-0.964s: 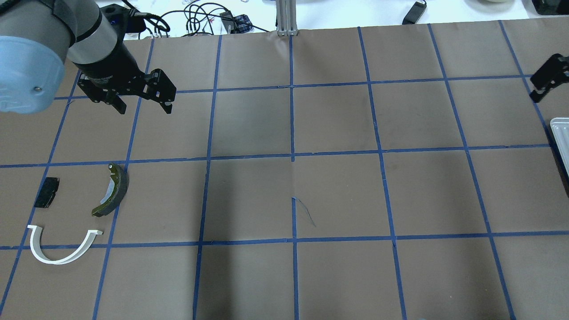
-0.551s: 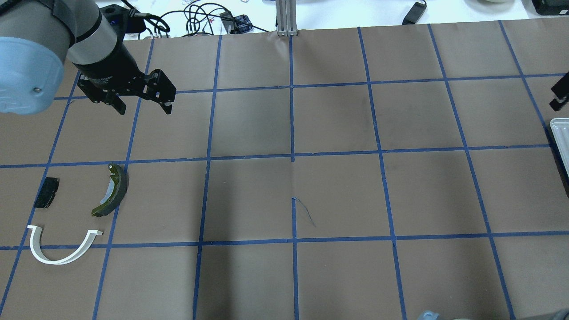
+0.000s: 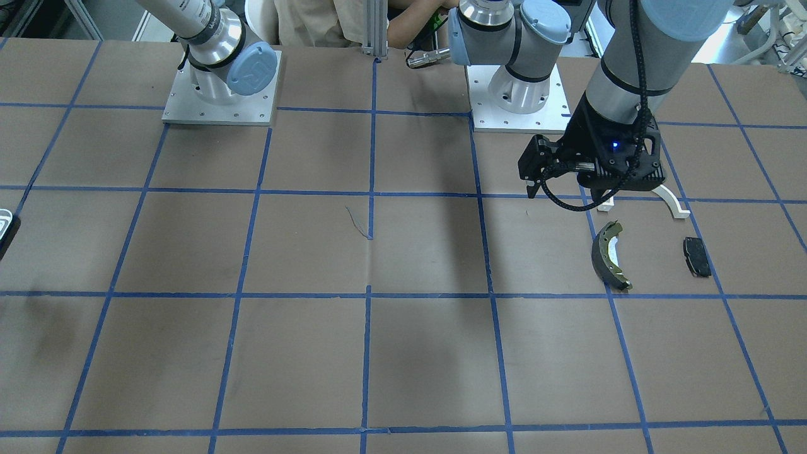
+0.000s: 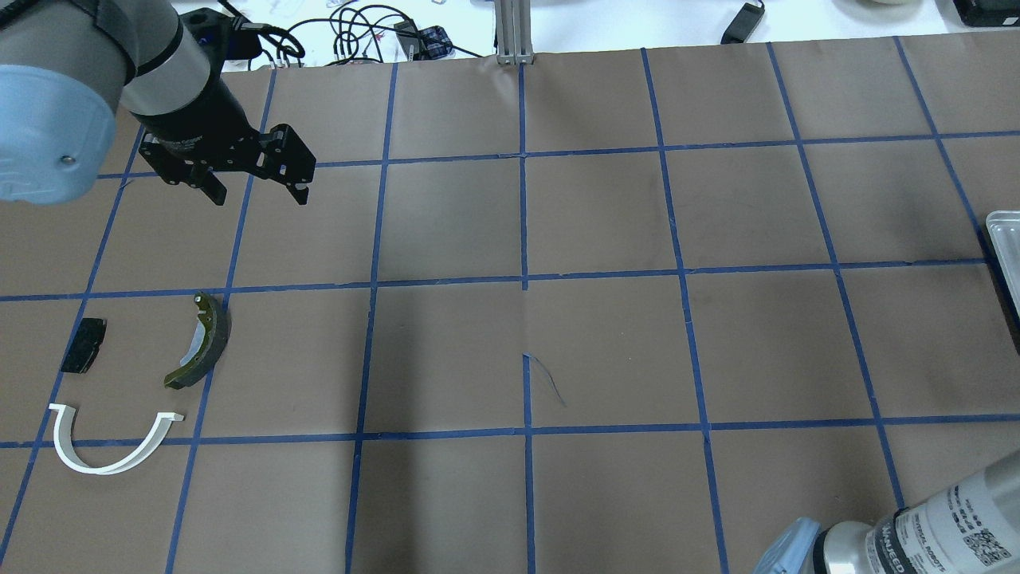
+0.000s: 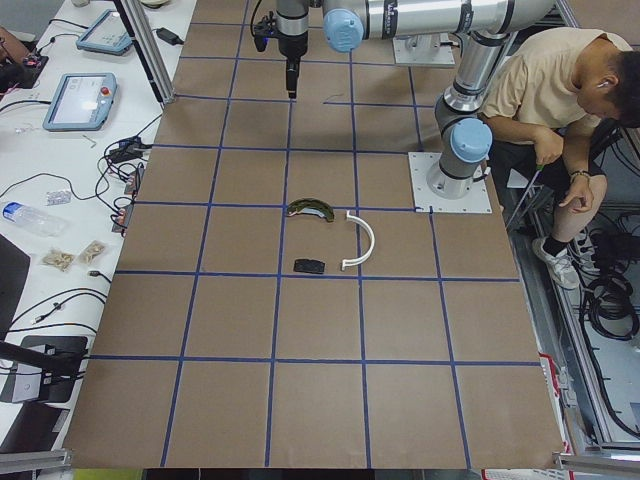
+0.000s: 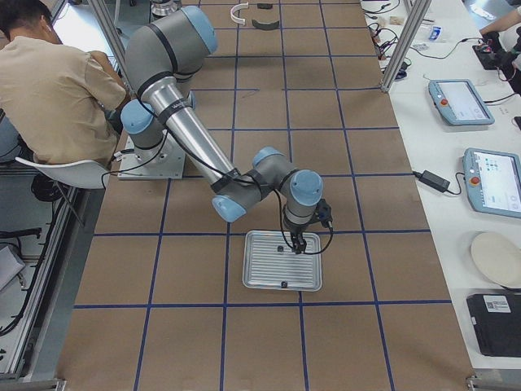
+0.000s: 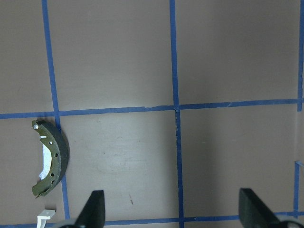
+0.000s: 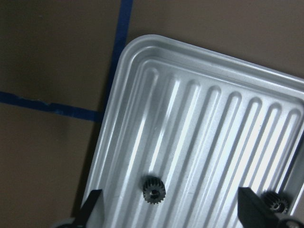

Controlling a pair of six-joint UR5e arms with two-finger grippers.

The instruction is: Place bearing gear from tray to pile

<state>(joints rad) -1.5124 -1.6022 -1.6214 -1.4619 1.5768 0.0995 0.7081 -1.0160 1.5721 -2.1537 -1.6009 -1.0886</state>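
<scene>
The tray (image 8: 199, 123) is a ribbed silver tray; it also shows in the exterior right view (image 6: 260, 273) and as a sliver in the overhead view (image 4: 1006, 239). A small black bearing gear (image 8: 154, 192) lies in it, and a second gear (image 8: 276, 202) lies near the right finger. My right gripper (image 8: 171, 211) hovers open over the tray, with the first gear between its fingers. The pile is a white arch (image 4: 103, 471), an olive brake shoe (image 4: 205, 343) and a black pad (image 4: 84, 344). My left gripper (image 4: 256, 191) hangs open and empty, high beside the pile.
My right arm's elbow (image 4: 900, 534) comes in at the overhead view's bottom right. An aluminium post (image 4: 514, 32) and cables stand at the table's far edge. An operator (image 6: 49, 90) sits behind the robot's bases. Tablets lie on the side bench (image 6: 480, 130).
My right gripper has moved right, out of the overhead view toward the tray, and its arm's elbow has come in at the bottom right. The left arm and the pile have not moved.
</scene>
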